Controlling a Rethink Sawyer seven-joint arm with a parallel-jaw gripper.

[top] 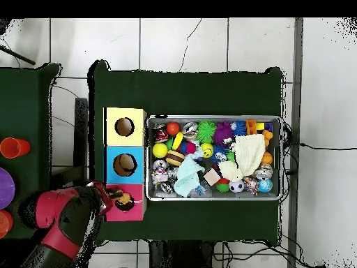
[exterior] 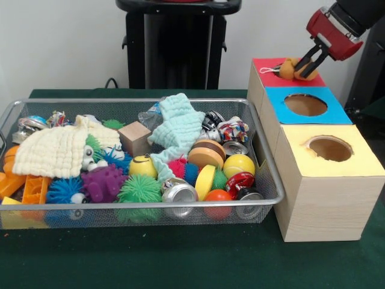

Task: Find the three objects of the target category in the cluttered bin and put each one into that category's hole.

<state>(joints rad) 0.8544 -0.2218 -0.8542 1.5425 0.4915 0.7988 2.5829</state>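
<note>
Orange plush filled the hand (exterior: 299,67), whose two black fingers were pinched onto the toy (exterior: 290,68) right over the red-topped box (exterior: 263,64) at the far end of the row. I judged that the release wanted care: the toy sat on or just above the hole, which it only partly hid in both views, so I meant to centre it over the opening and spread the fingers only once it hung square, lest it snag on the rim or its white string catch. I counted three boxes, red, blue (exterior: 307,106) and yellow (exterior: 331,150), each with one hole; one toy in the grip; two knitted cloths in the bin (exterior: 90,208), cream (exterior: 57,150) and pale green (exterior: 177,126). I could pick out no other plush animal in the clutter. Everything stood on the green desk (exterior: 180,259).
</note>
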